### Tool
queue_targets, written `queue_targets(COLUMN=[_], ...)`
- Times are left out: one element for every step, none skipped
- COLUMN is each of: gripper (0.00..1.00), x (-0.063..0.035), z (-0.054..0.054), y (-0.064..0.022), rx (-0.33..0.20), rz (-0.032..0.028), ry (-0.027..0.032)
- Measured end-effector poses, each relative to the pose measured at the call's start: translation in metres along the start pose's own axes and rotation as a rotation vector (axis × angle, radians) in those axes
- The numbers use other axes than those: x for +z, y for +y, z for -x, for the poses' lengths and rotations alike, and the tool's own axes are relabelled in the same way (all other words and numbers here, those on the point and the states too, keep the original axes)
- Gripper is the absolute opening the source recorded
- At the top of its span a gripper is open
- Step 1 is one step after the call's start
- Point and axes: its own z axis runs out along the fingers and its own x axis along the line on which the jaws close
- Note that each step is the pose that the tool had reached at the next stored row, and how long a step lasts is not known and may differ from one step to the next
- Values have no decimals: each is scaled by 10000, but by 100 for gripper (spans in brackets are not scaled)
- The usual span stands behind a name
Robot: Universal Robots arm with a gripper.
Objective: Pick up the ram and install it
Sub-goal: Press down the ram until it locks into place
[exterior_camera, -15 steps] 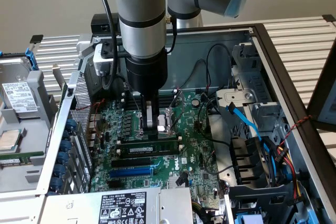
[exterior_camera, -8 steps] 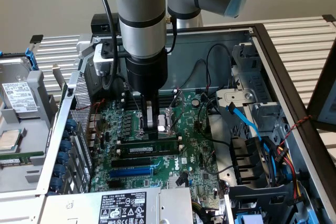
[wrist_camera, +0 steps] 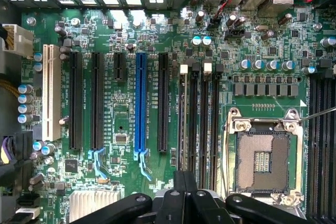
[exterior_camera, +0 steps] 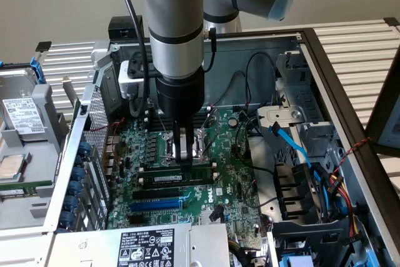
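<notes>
I see the open computer case (exterior_camera: 325, 67) holding the green motherboard (exterior_camera: 237, 179), cables and a drive bay at the exterior view's right. My tool (exterior_camera: 183, 154) stands together, clamped on the ram (exterior_camera: 178, 177), which lies in the black memory slots (wrist_camera: 198, 119) beside the blue expansion slot (wrist_camera: 140, 103).

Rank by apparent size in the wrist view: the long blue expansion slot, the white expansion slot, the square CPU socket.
1. Square CPU socket with its metal frame: largest in area.
2. White expansion slot: shorter than the blue one, but wider.
3. Long blue expansion slot: longest, but narrow.
</notes>
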Motion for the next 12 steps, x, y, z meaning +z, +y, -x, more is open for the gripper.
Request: queue_targets(gripper=[11, 11, 11, 11, 11, 11, 11, 11, 11, 11, 11, 11], x=[16, 31, 49, 60, 63, 65, 53, 29, -12, -59, -96, -114], z=[-1, -1, -2, -2, -2, -3, -1, 1, 0, -1, -2, -2], y=[0, -1, -1, -1, -1, -1, 0, 3, 4, 6, 10, 16], rx=[-1, -2, -2, -1, -1, 0, 0, 1, 0, 0, 0, 1], rz=[8, 14, 24, 25, 25, 24, 16, 2, 3, 8, 9, 9], ry=[8, 13, 16, 13, 10, -1, -16, -35, -34, -23, -20, -21])
